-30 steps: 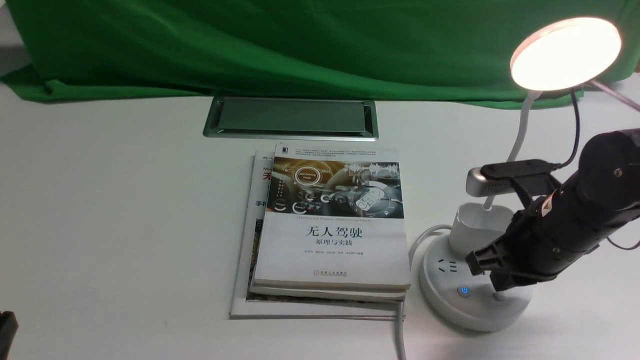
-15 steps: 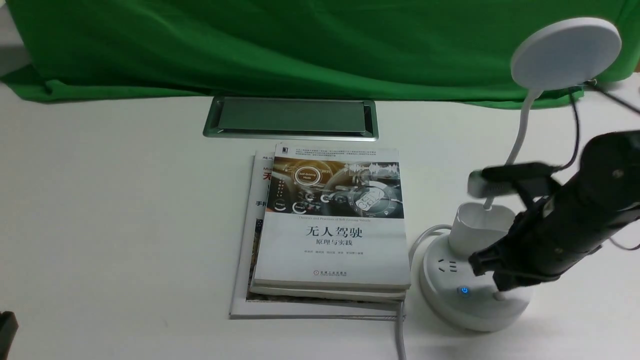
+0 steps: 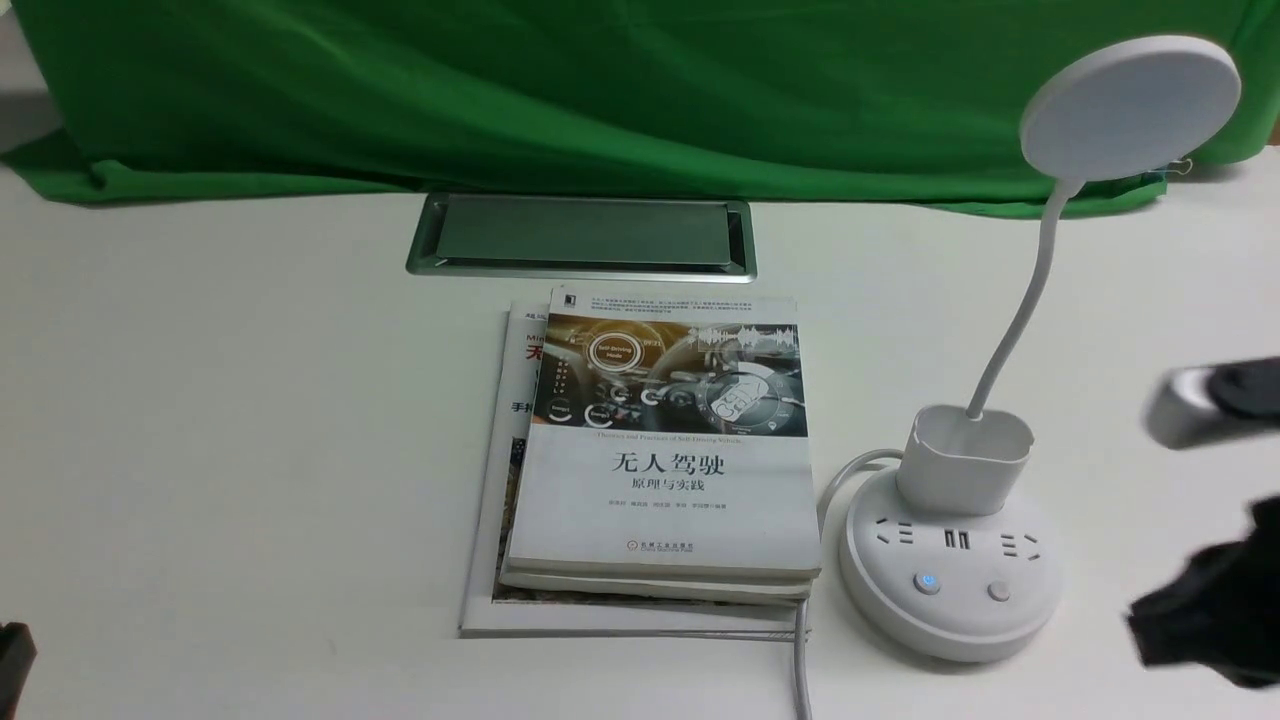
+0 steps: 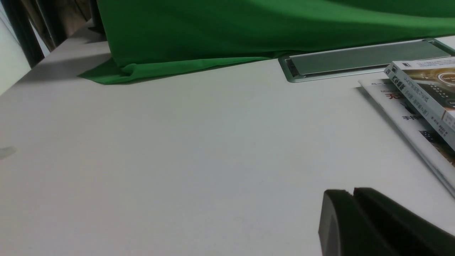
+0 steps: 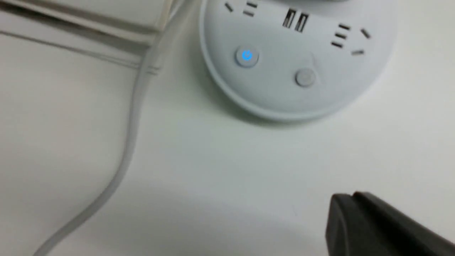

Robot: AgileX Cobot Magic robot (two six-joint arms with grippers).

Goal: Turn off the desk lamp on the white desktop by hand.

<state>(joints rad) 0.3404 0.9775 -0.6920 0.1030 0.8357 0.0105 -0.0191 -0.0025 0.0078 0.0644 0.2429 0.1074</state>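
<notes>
The white desk lamp (image 3: 950, 590) stands at the right of the white desktop (image 3: 250, 450). Its disc head (image 3: 1130, 108) is dark. On the round base a blue-lit button (image 3: 929, 581) and a plain button (image 3: 998, 591) show; both also show in the right wrist view, the lit one (image 5: 246, 57) and the plain one (image 5: 305, 77). My right gripper (image 3: 1150, 625) is blurred at the right edge, clear of the base, jaws shut and empty (image 5: 350, 197). My left gripper (image 4: 350, 192) is shut and empty over bare desktop; only a sliver shows at the front view's bottom left corner (image 3: 15, 655).
A stack of books (image 3: 660, 460) lies left of the lamp base. The grey cable hatch (image 3: 582, 235) sits behind them, before the green cloth (image 3: 600, 90). The lamp's white cord (image 3: 800, 660) runs toward the front edge.
The lamp head went from lit to dark. My right gripper, which was pressing down on the base's plain button, has pulled back to the right, off the base. The left arm has not moved.
</notes>
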